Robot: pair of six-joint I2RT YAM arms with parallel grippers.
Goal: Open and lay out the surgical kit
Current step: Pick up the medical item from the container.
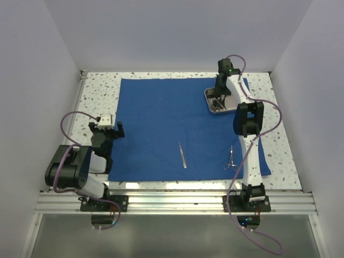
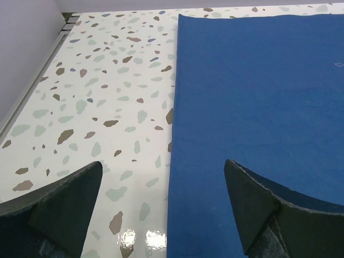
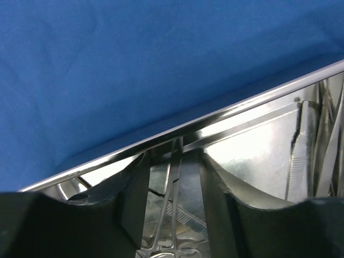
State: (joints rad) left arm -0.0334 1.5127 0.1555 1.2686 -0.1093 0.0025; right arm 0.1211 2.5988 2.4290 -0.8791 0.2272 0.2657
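1. Steel is being fetched from the tray [image 1: 208,103] by the right claw [image 3: 173,166], which is lowered inside it, fingers [image 3: 131,204] released and set either side of one thin instrument [image 3: 167,199].
2. Only that shaft should be pinched; the further instruments [image 3: 322,140] to the claw's right are best left untouched.
3. A straight lift is advised, so that the tray rim ahead of the claw is not caught.
4. The piece is best laid on the blue cloth [image 1: 156,118] ahead of the claw, beside the tweezers [image 1: 183,155] and forceps [image 1: 231,159] lying there.
5. The left claw [image 2: 163,164] is held released and empty, astride the cloth's edge and the tabletop [image 2: 107,80].
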